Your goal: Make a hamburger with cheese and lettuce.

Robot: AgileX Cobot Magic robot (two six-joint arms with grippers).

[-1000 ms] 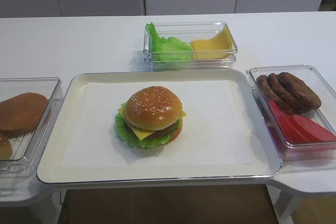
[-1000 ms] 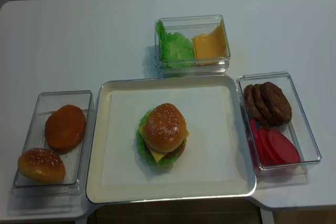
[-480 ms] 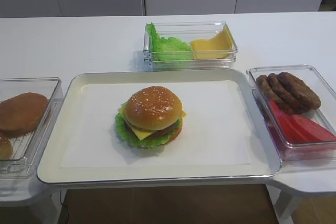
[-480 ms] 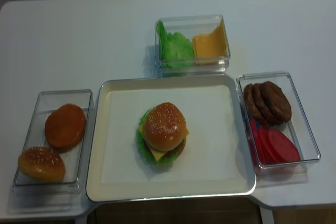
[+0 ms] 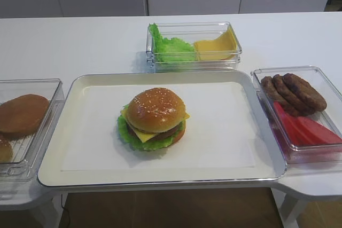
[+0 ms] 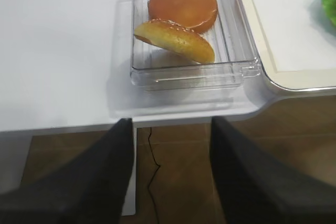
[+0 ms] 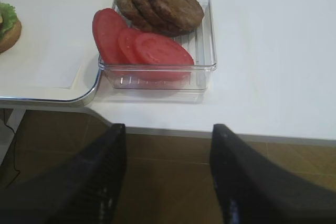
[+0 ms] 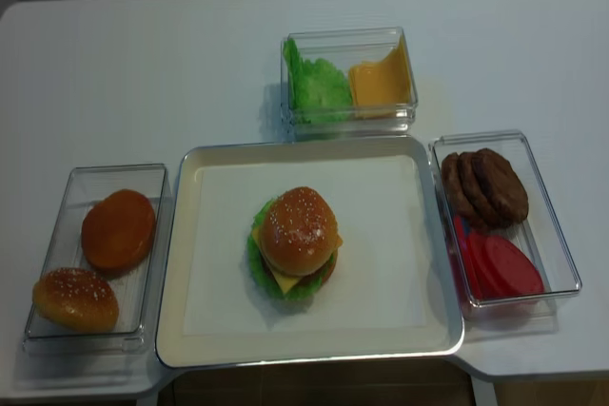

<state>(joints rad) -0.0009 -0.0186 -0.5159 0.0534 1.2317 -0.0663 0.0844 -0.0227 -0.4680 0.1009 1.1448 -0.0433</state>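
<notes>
A white bench (image 8: 143, 64) carries it all. In the middle sits a cream tray (image 8: 205, 330) lined with white paper (image 8: 381, 235). On the left, a clear tub (image 8: 57, 330) holds a plain brown bun half (image 8: 118, 229) and, nearer the front edge, a seeded bun top (image 8: 74, 299). At the back, another clear tub (image 8: 347, 37) holds a heap of pale green leaves (image 8: 319, 87) beside bent yellow slices (image 8: 381, 83). On the right, a third tub (image 8: 557, 235) holds overlapping brown patties (image 8: 485, 185) behind red tomato slices (image 8: 500, 268).

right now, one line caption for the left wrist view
Open left gripper hangs off the table edge before a clear bin with two bun halves.
</notes>
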